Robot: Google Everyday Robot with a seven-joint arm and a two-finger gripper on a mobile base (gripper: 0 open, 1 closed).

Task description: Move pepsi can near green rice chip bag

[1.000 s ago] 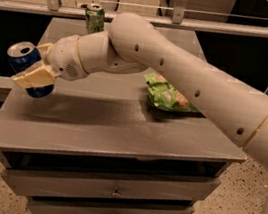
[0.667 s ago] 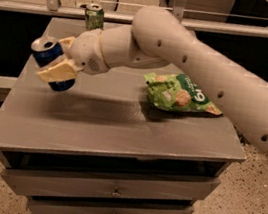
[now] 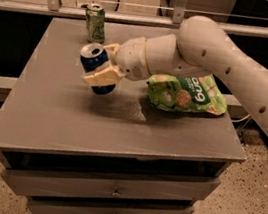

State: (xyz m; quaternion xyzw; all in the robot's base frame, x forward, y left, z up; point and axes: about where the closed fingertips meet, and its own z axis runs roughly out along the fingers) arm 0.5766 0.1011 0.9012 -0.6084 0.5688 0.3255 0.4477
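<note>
The pepsi can (image 3: 94, 60), dark blue with a silver top, is held tilted above the grey tabletop (image 3: 62, 113) at centre left. My gripper (image 3: 102, 69) is shut on the pepsi can, with cream fingers (image 3: 99, 78) across its side. The green rice chip bag (image 3: 186, 94) lies flat to the right of the can, a short gap away, partly behind my white arm (image 3: 218, 51).
A green can (image 3: 95, 23) stands upright at the back of the table, behind the held can. The table is a drawer cabinet with drawers (image 3: 110, 191) below its front edge. A metal rail (image 3: 138, 16) runs behind it.
My gripper has carried the pepsi can from the table's left edge rightward toward the green rice chip bag. The bag and the green can have not moved.
</note>
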